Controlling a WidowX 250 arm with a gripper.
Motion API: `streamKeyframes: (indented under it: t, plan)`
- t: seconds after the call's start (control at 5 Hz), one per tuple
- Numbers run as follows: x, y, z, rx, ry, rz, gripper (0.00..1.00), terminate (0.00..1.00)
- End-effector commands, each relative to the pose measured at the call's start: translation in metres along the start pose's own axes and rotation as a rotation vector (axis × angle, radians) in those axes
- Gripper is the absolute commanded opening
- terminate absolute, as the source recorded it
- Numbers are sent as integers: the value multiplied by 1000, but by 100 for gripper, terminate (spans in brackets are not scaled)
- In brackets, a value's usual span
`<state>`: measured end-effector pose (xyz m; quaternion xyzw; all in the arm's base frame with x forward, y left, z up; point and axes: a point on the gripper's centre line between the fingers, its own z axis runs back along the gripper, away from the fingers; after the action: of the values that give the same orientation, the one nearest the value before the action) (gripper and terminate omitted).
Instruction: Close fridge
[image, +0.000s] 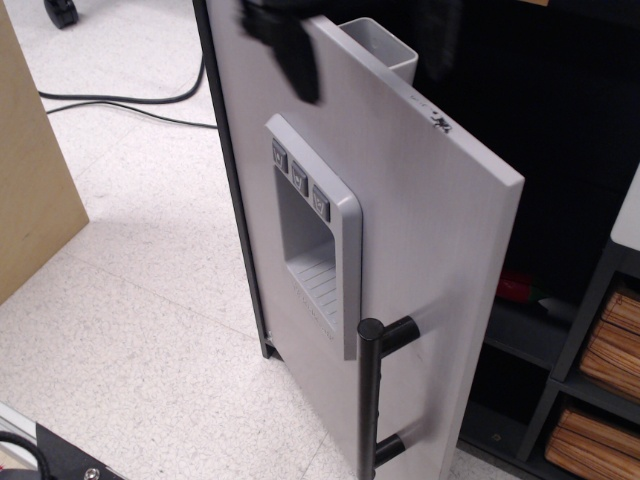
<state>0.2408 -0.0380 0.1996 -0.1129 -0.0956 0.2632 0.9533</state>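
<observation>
Fridge door (400, 250): it is standing partly open, swung most of the way across the dark inside of the fridge, with its light-grey outer face turned toward me.
Gap: a dark opening is showing at the right of the door's free edge, so the door is not shut yet.
Handle (372, 400): a black vertical bar is sitting near the free edge of the door, low down, fixed by two short black stubs.
Dispenser panel (312, 235): it is sitting recessed in the door face, with small square buttons in a row along its top and a ribbed tray at the bottom.
Door bin (380, 45): a grey bin is showing above the top edge of the door, on the inner side.
Gripper (355, 45): it is hanging at the top edge of the door, very blurred; one dark finger (290, 45) is lying over the outer face near the hinge side, another dark shape is on the inner side by the bin.
Jaws: they are looking spread on the two sides of the door's top, but I cannot tell how wide or whether they are pressing on it.
Red thing (515, 287): something red is peeking out on a shelf inside, just behind the door edge.
Shelving (590, 380): a grey unit with tan slatted boxes is standing at the right.
Floor: black cables (120, 100) are lying on the speckled white floor at the left.
</observation>
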Motion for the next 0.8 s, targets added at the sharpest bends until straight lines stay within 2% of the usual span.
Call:
streamKeyframes:
  t: [0.0, 0.2, 0.4, 0.6]
  plan:
    - [-36, 63, -21, 47, -45, -193, 100, 0]
    - [-35, 71, -54, 108, -13, -247, 100, 0]
    - [-34, 55, -82, 121, -16, -346, 100, 0]
    - [-2, 35, -96, 93, -2, -313, 100, 0]
